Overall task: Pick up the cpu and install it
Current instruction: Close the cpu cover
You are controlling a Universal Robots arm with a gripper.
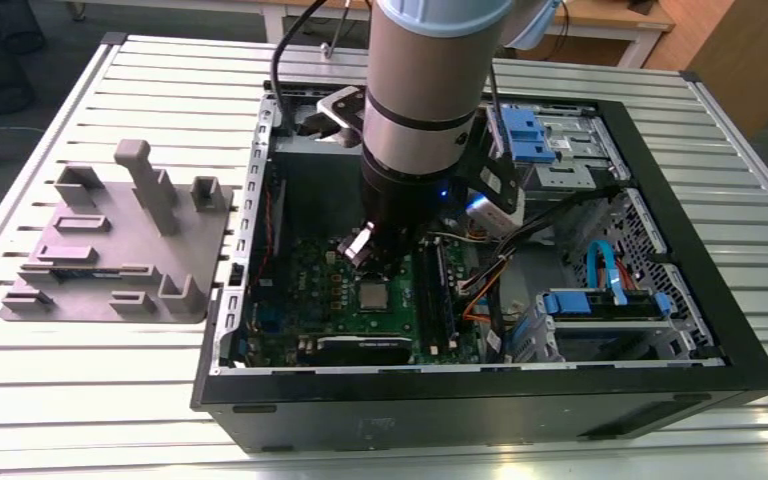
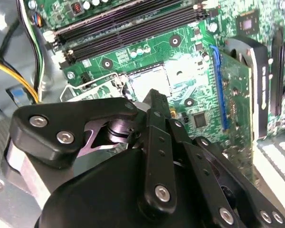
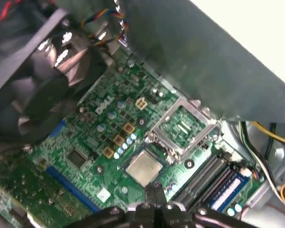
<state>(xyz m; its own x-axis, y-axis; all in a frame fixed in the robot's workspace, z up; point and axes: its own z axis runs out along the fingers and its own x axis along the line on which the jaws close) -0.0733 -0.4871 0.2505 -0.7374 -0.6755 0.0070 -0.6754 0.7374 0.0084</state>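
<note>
While the arm (image 1: 418, 120) reaches down into the open computer case (image 1: 704, 250) in the exterior view, the gripper (image 1: 373, 262) hangs just above the green motherboard (image 1: 311, 300). The cpu (image 1: 372, 295) lies flat in its socket on the board, at 6 o'clock from the gripper and close under it. A grey fixture block (image 1: 111, 250) stands on the slatted table (image 1: 77, 400), at 9 o'clock from the case.

Second wrist view: black gripper linkage (image 2: 156, 156) fills the foreground. Fingers drawn together, nothing between them. Past the tip, the socket area (image 2: 154, 78) with its raised metal load lever (image 2: 88, 85); long black memory sticks (image 2: 128, 21) at 12 o'clock from it.

First wrist view: gripper tips (image 3: 155, 192) closed, empty. The silver cpu (image 3: 144, 167) sits in the socket, just beyond the tips, apart from them. Socket load plate (image 3: 183, 124) swung open, at 1 o'clock from the chip. Black fan (image 3: 42, 80) at 10 o'clock.
</note>
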